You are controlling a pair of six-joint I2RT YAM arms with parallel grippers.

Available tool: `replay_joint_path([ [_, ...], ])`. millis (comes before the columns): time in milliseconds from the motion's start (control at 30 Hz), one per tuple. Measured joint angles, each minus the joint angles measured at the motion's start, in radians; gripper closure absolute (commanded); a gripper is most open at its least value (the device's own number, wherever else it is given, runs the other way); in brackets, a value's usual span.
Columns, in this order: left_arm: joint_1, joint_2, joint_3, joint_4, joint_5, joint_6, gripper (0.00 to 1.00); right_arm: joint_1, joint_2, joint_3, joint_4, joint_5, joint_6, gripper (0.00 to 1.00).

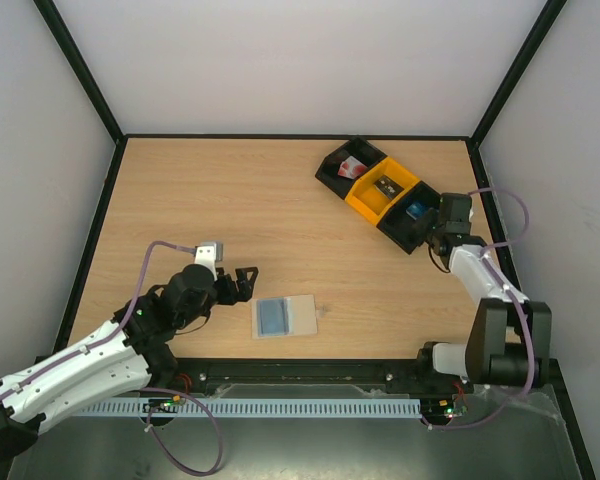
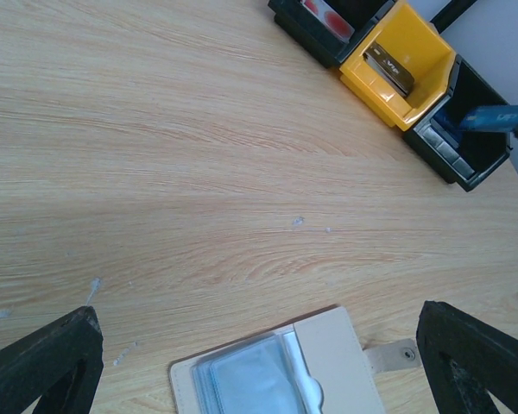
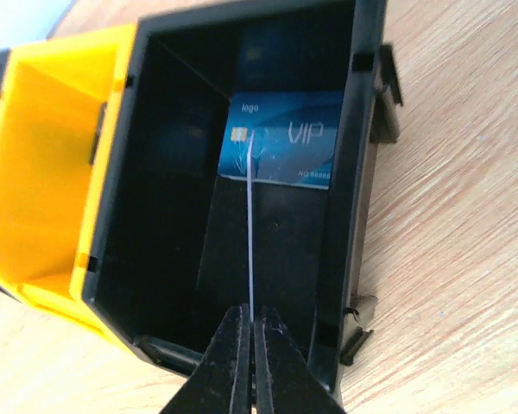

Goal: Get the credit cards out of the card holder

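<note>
I judge this to be the drop-off step. My right pincer (image 3: 252, 321) is squeezed together on a credit card (image 3: 251, 216), held upright and edge-on to the wrist camera, so I see it only as a thin pale line running forward from the tips. Right under it is the open black bin (image 3: 352, 198), and on the bin floor, just ahead of the tips, another blue card (image 3: 285, 142) lies flat, marked VIP.

The next move, as I read it, is only to part the jaws. The card should fall into the bin, though being on edge it may tip against a wall or land across the flat card.

My left pincer (image 2: 257, 315) stands wide apart and holds nothing. The card holder (image 2: 268, 375) lies flat on the desk (image 1: 230, 200) well below its fingers (image 2: 52, 366), tab toward the right-hand finger. I cannot tell whether its translucent pocket holds another card.

Left of the right pincer sits a yellow bin (image 3: 52, 155) with a small dark item (image 2: 390, 69), and beyond it a second black bin (image 1: 332, 168) with a red-and-white item (image 1: 353, 167). Nothing blocks the drop.
</note>
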Motion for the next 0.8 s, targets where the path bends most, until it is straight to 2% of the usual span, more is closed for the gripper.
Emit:
replay_joint_path([
  [233,0.000,-0.002,-0.001,0.002,-0.002,-0.019,0.00,-0.009,0.129,0.055,0.031,-0.055,-0.018,0.98],
  [800,0.000,-0.038,-0.011,-0.003,0.006,-0.051,0.00,-0.018,0.263,0.085,0.160,-0.087,-0.029,0.98],
])
